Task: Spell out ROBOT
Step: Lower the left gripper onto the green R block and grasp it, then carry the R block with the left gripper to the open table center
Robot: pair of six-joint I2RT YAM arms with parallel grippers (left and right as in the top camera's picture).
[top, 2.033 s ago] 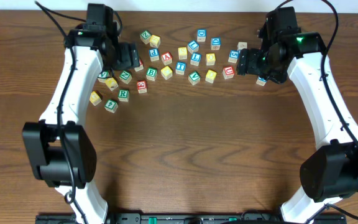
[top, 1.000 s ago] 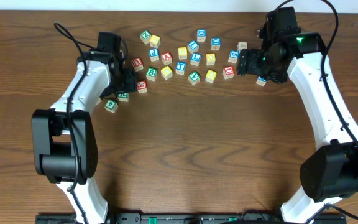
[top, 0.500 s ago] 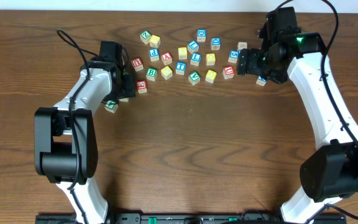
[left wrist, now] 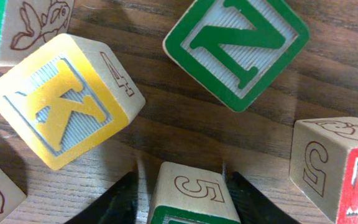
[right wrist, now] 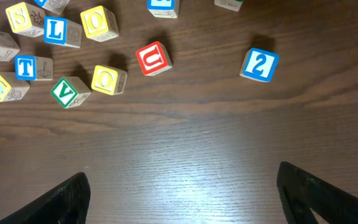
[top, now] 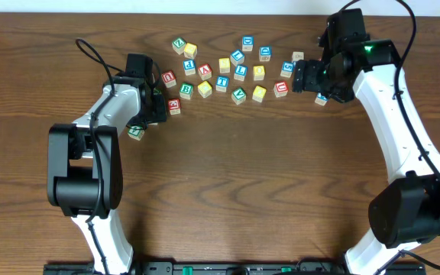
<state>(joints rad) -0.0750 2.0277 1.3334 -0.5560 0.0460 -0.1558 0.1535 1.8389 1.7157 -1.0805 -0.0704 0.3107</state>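
Lettered wooden blocks lie scattered along the far half of the table. My left gripper (top: 153, 107) (left wrist: 182, 180) is low over the left cluster. Its two fingers straddle a green-faced block (left wrist: 191, 193) with a "5" on its side; narrow gaps show on both sides. This block is hidden under the gripper in the overhead view. My right gripper (top: 305, 76) (right wrist: 182, 186) is open and empty above bare wood. Before it lie a red U (right wrist: 153, 58), two yellow O blocks (right wrist: 109, 79) (right wrist: 99, 22), a blue T (right wrist: 32, 67) and a green V (top: 186, 91).
A yellow K (left wrist: 61, 102), a green N (left wrist: 236, 43) and a red-faced block (left wrist: 334, 162) crowd close around the left gripper. A green block (top: 135, 131) lies just in front of it. A green V (right wrist: 69, 91) and a blue 2 (right wrist: 260, 65) lie near the right gripper.
My left arm has swung toward the near side of the left cluster and lowered its fingers around the green-faced block. The right arm has not moved.
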